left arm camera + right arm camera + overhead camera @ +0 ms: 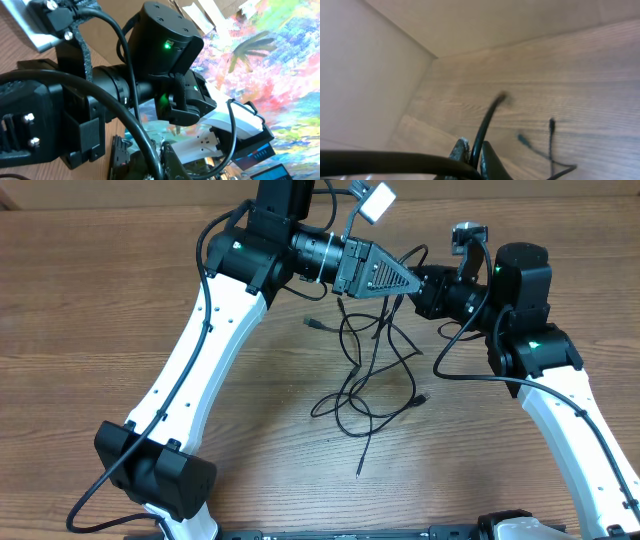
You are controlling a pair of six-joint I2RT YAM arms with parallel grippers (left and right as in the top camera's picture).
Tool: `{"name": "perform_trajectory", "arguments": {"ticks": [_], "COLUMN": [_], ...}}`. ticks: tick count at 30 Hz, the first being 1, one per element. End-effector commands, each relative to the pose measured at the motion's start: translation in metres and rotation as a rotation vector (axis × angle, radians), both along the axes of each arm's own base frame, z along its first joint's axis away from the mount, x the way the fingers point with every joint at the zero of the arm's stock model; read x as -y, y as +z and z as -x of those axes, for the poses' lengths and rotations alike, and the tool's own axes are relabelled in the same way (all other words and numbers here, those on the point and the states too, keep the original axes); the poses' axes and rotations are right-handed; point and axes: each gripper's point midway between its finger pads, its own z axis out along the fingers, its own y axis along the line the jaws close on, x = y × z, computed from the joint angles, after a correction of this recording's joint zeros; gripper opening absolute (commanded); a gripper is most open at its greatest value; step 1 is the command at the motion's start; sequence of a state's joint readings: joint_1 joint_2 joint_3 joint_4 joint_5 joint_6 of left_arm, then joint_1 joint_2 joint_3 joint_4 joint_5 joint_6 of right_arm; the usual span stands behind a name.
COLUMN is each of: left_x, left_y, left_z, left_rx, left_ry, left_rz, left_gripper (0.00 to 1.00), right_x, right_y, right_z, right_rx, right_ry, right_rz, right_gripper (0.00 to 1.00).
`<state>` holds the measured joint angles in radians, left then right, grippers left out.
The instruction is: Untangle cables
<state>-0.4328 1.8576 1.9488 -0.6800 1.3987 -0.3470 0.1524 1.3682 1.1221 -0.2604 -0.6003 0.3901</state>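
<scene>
The cables (372,368) are thin black cords that hang in loose loops from where the two grippers meet and trail onto the wooden table (120,300). Plug ends lie at the left (312,324), at the right (422,397) and toward the front (360,473). My left gripper (406,281) points right, held above the table, shut on the upper strands. In the left wrist view its jaws (147,157) are partly hidden behind a loop of the held cable. My right gripper (424,286) faces it, almost touching. In the right wrist view my right gripper (475,152) is shut on one black cord (487,120).
The right arm's black wrist housing (165,45) fills the left wrist view, close to the left gripper. A plain wall (365,75) borders the table at the far side. Two plug ends (551,122) lie on the wood below the right gripper.
</scene>
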Motion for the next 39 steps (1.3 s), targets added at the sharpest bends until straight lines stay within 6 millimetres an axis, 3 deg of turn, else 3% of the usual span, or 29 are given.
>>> {"name": "perform_trajectory", "arguments": {"ticks": [1, 8, 11, 16, 20, 23, 25, 28, 30, 34, 37, 38, 39], "left_x": [0.001, -0.006, -0.019, -0.061, -0.101, -0.134, -0.149, -0.148, -0.132, -0.115, -0.098, -0.091, -0.084], "left_y": [0.008, 0.009, 0.005, -0.006, -0.033, -0.082, -0.109, -0.125, -0.130, -0.127, -0.121, -0.117, -0.113], "left_z": [0.006, -0.006, -0.027, -0.071, -0.102, -0.122, -0.124, -0.122, -0.124, -0.122, -0.113, -0.108, -0.104], "left_rx": [-0.032, -0.004, 0.008, 0.011, -0.019, -0.075, -0.096, -0.080, 0.015, 0.051, 0.039, 0.037, 0.036], "left_ry": [-0.012, 0.026, 0.110, 0.297, 0.479, 0.693, 0.785, 0.818, 0.821, 0.798, 0.729, 0.691, 0.652], "left_rz": [0.000, 0.005, -0.016, -0.068, -0.188, -0.449, -0.615, -0.723, -0.774, -0.757, -0.695, -0.661, -0.625], "left_gripper": [0.04, 0.04, 0.04, 0.04, 0.04, 0.04, 0.04, 0.04, 0.04, 0.04, 0.04, 0.04, 0.04], "right_x": [-0.005, -0.014, -0.019, -0.017, -0.009, -0.006, -0.006, -0.007, -0.011, -0.010, -0.005, -0.004, -0.002], "right_y": [0.004, 0.004, 0.009, 0.030, 0.058, 0.076, 0.082, 0.083, 0.082, 0.081, 0.075, 0.072, 0.067], "right_z": [0.005, 0.018, 0.026, 0.041, 0.063, 0.090, 0.102, 0.103, 0.105, 0.103, 0.092, 0.086, 0.079], "right_rx": [-0.010, -0.019, -0.005, 0.036, 0.131, 0.213, 0.247, 0.241, 0.237, 0.226, 0.194, 0.174, 0.147], "right_ry": [0.029, 0.114, 0.186, 0.324, 0.504, 0.683, 0.761, 0.765, 0.777, 0.767, 0.691, 0.651, 0.601], "right_rz": [-0.017, -0.030, -0.056, -0.154, -0.246, -0.294, -0.307, -0.309, -0.312, -0.315, -0.307, -0.302, -0.293], "right_gripper": [0.04, 0.04, 0.04, 0.04, 0.04, 0.04, 0.04, 0.04, 0.04, 0.05, 0.11, 0.18, 0.52]}}
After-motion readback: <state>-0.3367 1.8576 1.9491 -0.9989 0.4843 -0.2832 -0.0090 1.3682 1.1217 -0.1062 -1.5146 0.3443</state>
